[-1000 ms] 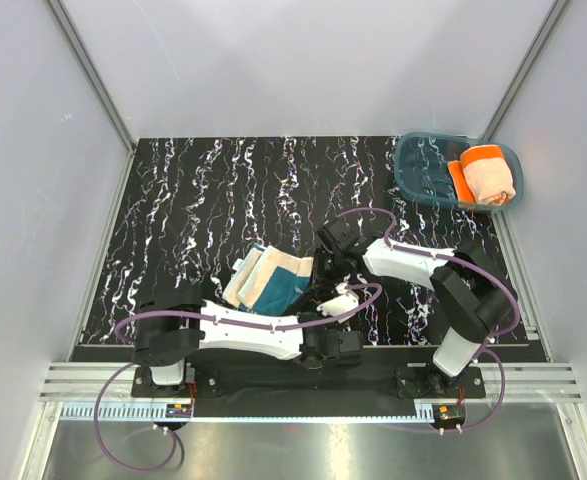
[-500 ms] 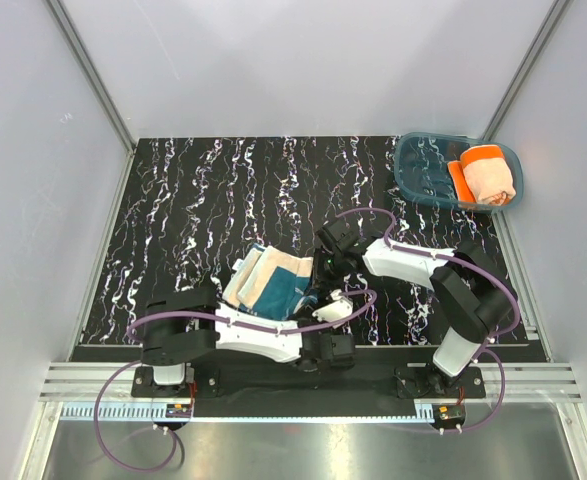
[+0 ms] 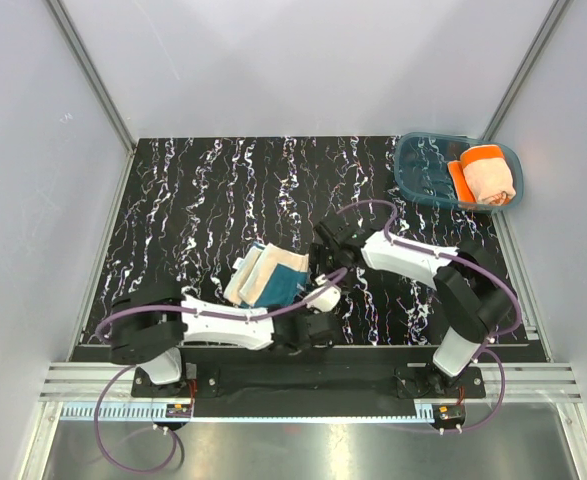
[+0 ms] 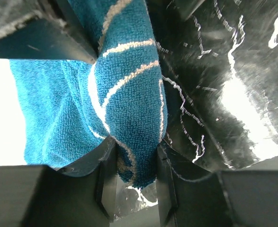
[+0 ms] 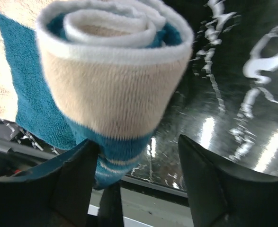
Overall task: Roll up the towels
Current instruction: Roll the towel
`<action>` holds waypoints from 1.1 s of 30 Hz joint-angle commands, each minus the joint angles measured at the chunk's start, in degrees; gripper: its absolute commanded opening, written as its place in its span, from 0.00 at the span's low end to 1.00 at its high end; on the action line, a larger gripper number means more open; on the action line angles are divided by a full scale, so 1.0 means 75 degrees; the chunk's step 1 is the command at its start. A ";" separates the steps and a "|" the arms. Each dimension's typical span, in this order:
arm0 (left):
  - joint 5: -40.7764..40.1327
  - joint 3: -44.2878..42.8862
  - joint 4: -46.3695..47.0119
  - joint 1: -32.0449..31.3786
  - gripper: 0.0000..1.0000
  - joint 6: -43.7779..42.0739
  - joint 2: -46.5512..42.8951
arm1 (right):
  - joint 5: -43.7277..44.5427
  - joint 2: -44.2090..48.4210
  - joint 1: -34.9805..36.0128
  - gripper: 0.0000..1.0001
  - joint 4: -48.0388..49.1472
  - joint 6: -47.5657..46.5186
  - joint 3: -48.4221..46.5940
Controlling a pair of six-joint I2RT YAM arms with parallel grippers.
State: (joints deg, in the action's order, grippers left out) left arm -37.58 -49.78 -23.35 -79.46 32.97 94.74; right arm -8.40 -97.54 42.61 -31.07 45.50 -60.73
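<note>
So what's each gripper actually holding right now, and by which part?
Left gripper pinches a raised fold of the teal towel between its fingertips. Right gripper stands open at the towel's rolled end, gripping nothing.

Teal towel (image 4: 124, 94) was looped terry cloth, fuzzy and matt, with a napped cream back. Orange towel (image 3: 489, 176) was soft matt cloth too. Tray (image 3: 423, 178) was translucent blue plastic, smooth. Table (image 3: 193, 210) had a black marbled top, smooth and glossy, with glare. Arm (image 3: 223, 325) shells looked like smooth white plastic. Rails (image 3: 533, 382) were ribbed bare metal. Walls (image 3: 33, 200) were matt grey.
</note>
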 commanded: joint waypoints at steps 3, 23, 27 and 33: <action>0.2489 0.0836 0.1576 0.0610 0.22 -0.0084 -0.0631 | 0.1623 0.0500 -0.0161 0.78 -0.1798 -0.0499 -0.1124; 0.7329 0.2300 0.3510 0.3726 0.20 0.0993 -0.2261 | -0.0998 0.3945 -0.1451 0.80 0.0917 -0.0770 0.1251; 0.8279 0.2967 0.4669 0.4487 0.20 0.1404 -0.2179 | -0.1784 0.3923 -0.1416 0.80 0.2520 -0.0255 0.2340; 0.9498 0.3333 0.5679 0.5308 0.21 0.1932 -0.1910 | -0.2407 0.3326 -0.1135 0.80 0.4641 0.0203 0.3093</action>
State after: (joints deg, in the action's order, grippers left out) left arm 25.67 -26.04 13.37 -42.02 43.92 78.63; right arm -21.47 -70.85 32.73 -11.25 44.45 -38.50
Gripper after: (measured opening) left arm 0.318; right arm 0.799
